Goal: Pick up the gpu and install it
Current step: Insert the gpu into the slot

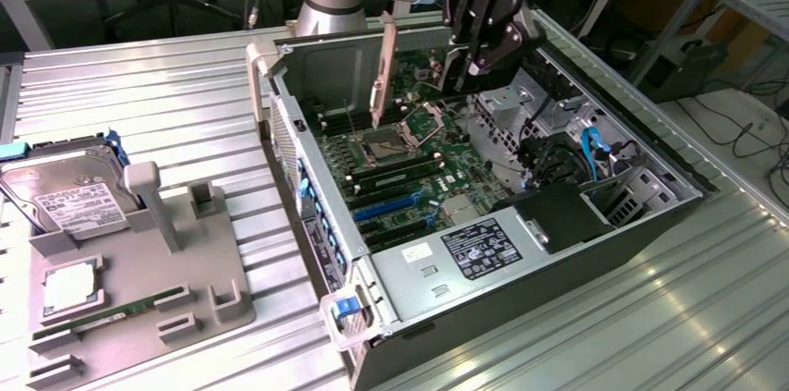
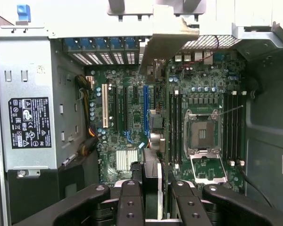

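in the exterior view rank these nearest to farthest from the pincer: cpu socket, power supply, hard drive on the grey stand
1. cpu socket: on the motherboard, just below the pincer, which holds the gpu.
2. power supply: at the case's near end.
3. hard drive: outside the case, on the grey stand at the exterior view's left.

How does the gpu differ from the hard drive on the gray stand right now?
The gpu hangs upright and edge-on over the open computer case, held in the hand; the hard drive leans in the gray stand, apart from the hand. The gpu looks thin with a silver bracket; the hard drive looks boxy with a white label.
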Robot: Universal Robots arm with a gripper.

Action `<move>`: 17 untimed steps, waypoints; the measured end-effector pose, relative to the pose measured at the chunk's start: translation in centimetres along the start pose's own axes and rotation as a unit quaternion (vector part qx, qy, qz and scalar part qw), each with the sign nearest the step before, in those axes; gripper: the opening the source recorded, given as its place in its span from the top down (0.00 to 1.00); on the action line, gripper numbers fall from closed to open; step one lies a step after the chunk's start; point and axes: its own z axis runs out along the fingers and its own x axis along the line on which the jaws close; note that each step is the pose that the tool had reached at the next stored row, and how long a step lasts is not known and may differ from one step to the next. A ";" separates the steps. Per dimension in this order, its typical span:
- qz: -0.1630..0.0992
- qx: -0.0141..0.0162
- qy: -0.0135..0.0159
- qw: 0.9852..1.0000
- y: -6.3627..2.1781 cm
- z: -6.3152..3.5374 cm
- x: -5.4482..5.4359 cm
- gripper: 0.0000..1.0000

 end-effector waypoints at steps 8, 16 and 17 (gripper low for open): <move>-0.004 0.000 -0.001 1.000 -0.01 0.41 0.0 0.72; -0.006 0.000 -0.002 1.000 -0.01 0.84 0.0 0.72; -0.007 0.000 -0.002 1.000 -0.01 1.10 0.0 0.72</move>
